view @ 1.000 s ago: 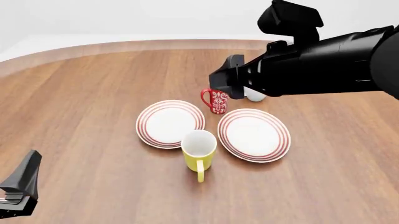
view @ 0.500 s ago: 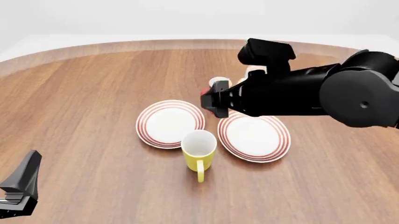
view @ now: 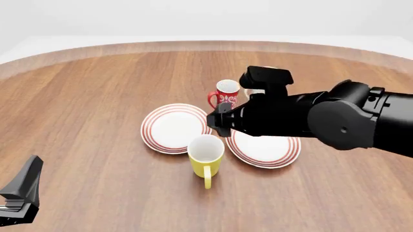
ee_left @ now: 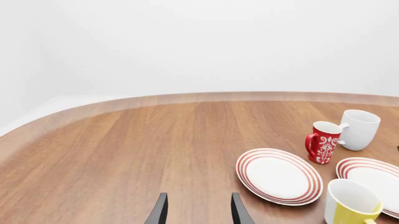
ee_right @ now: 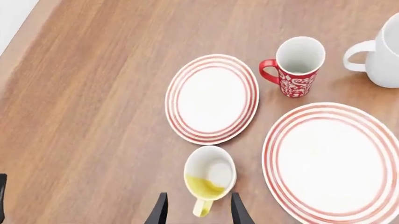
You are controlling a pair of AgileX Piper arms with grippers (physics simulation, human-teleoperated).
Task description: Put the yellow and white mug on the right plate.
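my right claw [ee_right: 195,209] hangs spread and empty over the bright yellow mug with the white inside [view: 206,157], which stands upright on the brown wooden tabletop [view: 90,106].
the mug sits in the gap between the two round white plates with thin red rings, just off the near edge of both: the left plate [view: 175,127] and the right plate [view: 268,143], which my right arm partly hides in the front view. its handle points toward my side of the tabletop. in my right wrist view the two fingertips [ee_right: 160,211] stand apart just short of the mug's handle, touching nothing. the red mug with white pattern [view: 225,95] stands upright beyond the plates, the taller white mug [ee_left: 358,129] just beside it. my left claw [ee_left: 195,212] is parted too, holding nothing, low over bare wood well away from the dishes.
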